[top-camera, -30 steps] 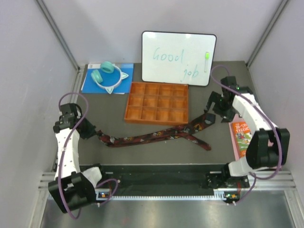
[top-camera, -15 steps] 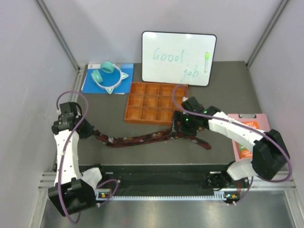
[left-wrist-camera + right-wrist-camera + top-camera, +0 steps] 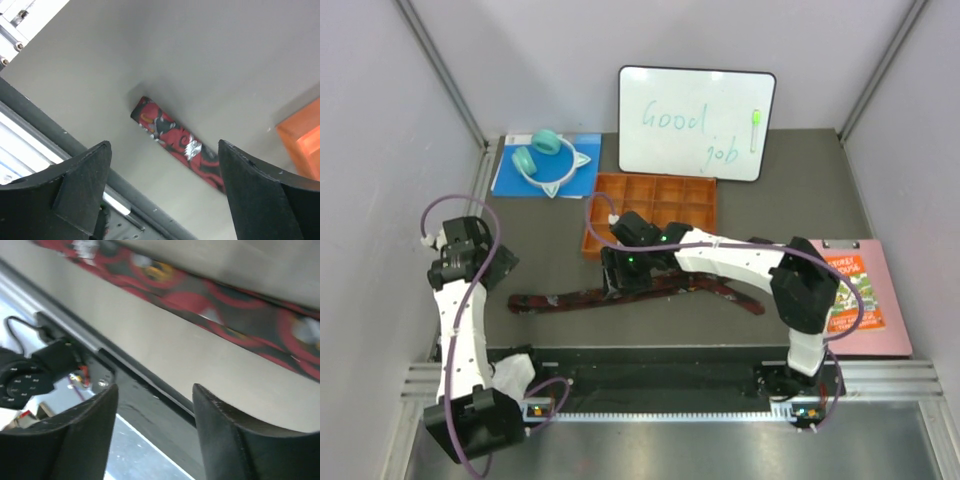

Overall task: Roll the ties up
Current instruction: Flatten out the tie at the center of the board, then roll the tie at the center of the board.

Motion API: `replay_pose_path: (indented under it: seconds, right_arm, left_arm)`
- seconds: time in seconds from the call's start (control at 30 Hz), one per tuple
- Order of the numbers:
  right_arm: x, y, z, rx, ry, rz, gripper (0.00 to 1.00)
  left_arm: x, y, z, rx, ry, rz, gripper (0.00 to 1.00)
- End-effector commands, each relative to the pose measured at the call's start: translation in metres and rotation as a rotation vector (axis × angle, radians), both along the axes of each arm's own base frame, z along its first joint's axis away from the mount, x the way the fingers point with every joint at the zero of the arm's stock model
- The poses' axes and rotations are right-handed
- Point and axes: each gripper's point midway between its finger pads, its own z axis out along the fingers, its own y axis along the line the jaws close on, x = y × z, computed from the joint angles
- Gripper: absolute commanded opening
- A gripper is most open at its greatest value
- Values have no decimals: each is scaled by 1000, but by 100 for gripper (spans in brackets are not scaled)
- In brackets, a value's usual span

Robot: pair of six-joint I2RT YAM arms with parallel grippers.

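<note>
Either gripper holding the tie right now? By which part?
Nothing held. Left gripper open, off the tie end; right gripper open near its middle, gap empty.

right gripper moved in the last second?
Yes. The right gripper swept left along the tie, from right of the orange tray to just in front of its left half.

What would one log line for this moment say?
tie: laid out, unrolled | left gripper: open, clear of tie end | right gripper: open, at tie middle, nothing held
</note>
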Motion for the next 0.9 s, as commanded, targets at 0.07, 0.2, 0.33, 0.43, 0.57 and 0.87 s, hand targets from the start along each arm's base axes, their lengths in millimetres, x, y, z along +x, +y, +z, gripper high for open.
replay_pose_path:
  seconds: [0.07,0.2,0.33,0.43,0.57,0.87]
  right_arm:
    - [-15,61,41,154,-19,175,54]
    - [-9,78,49,179,-32,205,51]
    - [-8,90,42,165,-11,248,38]
    - [-8,90,43,162,-22,274,25]
    - [-12,83,36,149,-3,300,13]
    - [-15,63,18,72,37,311,12]
  left_arm:
    - [9,7,1,-32,-161,183,81]
    - [7,14,-11,-86,-147,246,76]
    - [-4,11,-50,-287,-124,333,65]
    - [-3,17,-50,-286,-150,367,59]
    - [-9,24,-49,-247,-186,443,55]
    - [-2,34,-78,-248,-150,480,61]
